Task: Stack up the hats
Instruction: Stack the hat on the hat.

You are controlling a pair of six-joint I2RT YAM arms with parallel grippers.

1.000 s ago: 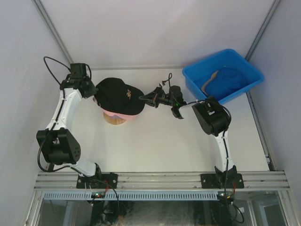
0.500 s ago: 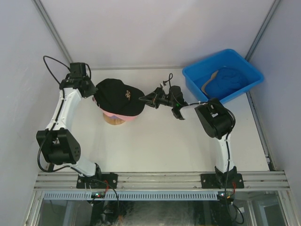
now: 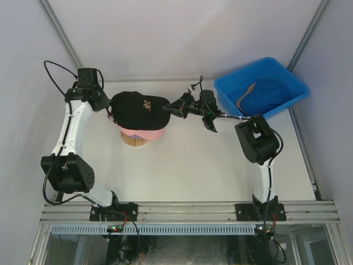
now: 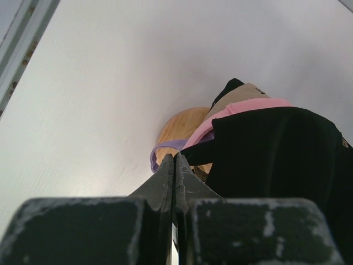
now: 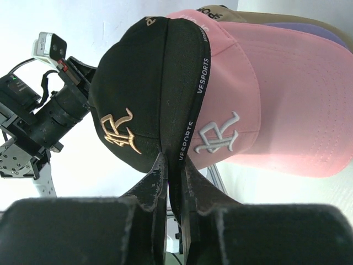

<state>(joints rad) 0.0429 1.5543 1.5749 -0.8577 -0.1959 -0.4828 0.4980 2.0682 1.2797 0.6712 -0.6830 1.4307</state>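
Hats are piled on the wooden stand (image 3: 134, 142) in the overhead view. The black hat (image 3: 138, 109) is on top, over the pink hat (image 3: 142, 133). The left gripper (image 3: 108, 107) sits at the black hat's rear edge and the right gripper (image 3: 170, 110) at its brim. A blue hat (image 3: 273, 91) lies in the blue bin (image 3: 242, 70), well apart from the pile.

From the left wrist, the jaws are pressed tight together. The black hat's rear hem runs right to their tips, so it looks pinched there. Beneath it, the edges of the pink hat, the tan hat (image 4: 242, 94) and the purple hat (image 4: 164, 149) show against the stand.

From the right wrist, the jaws stand narrow, clamped on the edge of the black brim, with the pink brim just under it.

Four hats seem to be stacked, though the black one is held at both ends and not yet let go. The blue hat has yet to be fetched from the bin, so the task looks mostly done.
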